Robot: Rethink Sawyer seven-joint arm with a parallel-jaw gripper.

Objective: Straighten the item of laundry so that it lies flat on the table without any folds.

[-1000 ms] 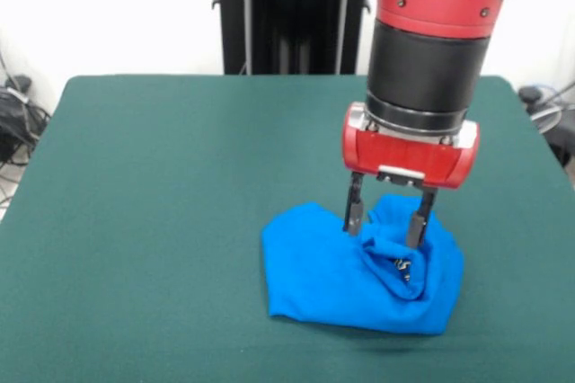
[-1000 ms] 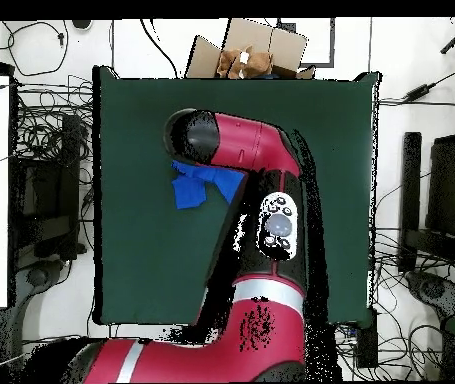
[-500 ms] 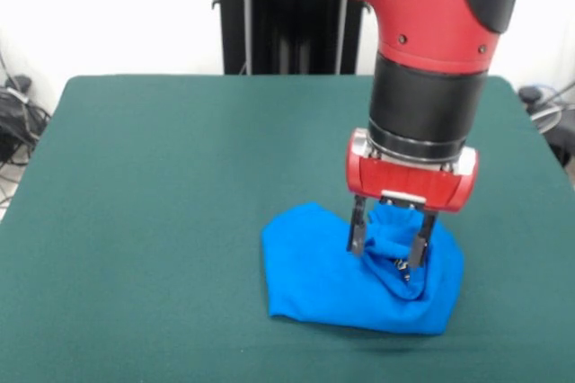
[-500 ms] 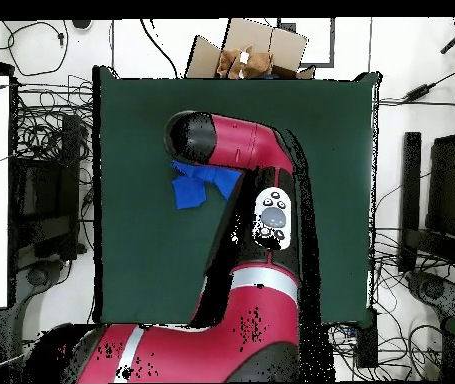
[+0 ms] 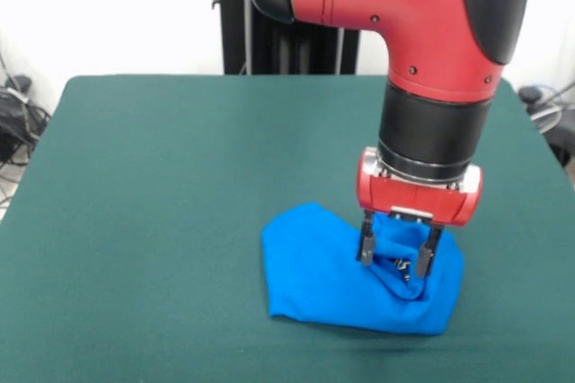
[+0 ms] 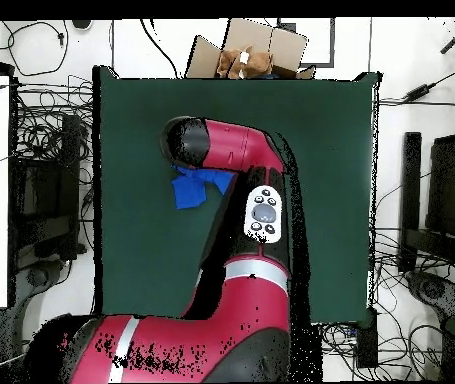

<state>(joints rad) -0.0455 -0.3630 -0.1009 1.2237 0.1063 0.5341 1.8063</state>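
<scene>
The claw [image 5: 395, 259] stands wide open, fingers still in the air above the crumpled blue T-shirt [image 5: 332, 280] on the table [image 5: 162, 185].

No legible text, label or number anywhere.

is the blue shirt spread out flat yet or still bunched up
Still bunched. The blue shirt lies in a crumpled heap with folds, no sleeves laid out, and the open claw hovers above it.

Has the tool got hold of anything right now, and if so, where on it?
Not clearly. The tool is open, its fingers still above the crumpled blue T-shirt, right of its middle. Nothing is pinched yet.
</scene>
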